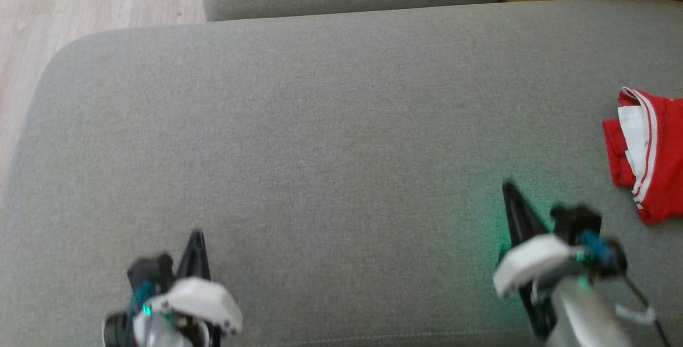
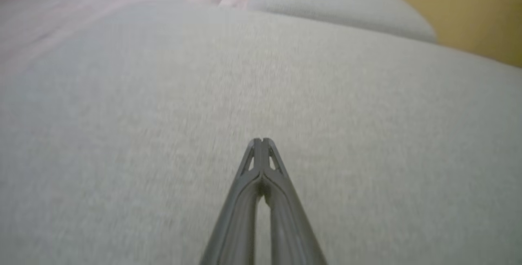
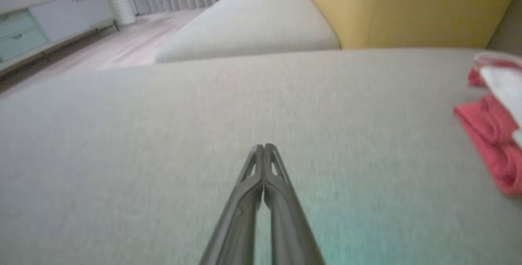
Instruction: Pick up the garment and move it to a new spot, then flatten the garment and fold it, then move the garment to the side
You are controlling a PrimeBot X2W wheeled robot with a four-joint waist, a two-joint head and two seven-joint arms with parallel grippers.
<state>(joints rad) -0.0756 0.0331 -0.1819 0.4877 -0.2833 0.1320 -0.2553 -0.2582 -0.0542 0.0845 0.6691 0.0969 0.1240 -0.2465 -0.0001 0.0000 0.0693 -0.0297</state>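
Both tools closed tight, empty: left gripper (image 2: 261,139) and right gripper (image 3: 264,146) over grey cushion (image 1: 320,123). Red garment (image 1: 648,160) lies folded, apart from both.

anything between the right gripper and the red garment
No, just bare grey cushion between the right gripper and the garment, seen in the head and right wrist views.

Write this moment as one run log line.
left tool: shut, empty | right tool: shut, empty | red garment: on grey cushion, right side, apart from both tools
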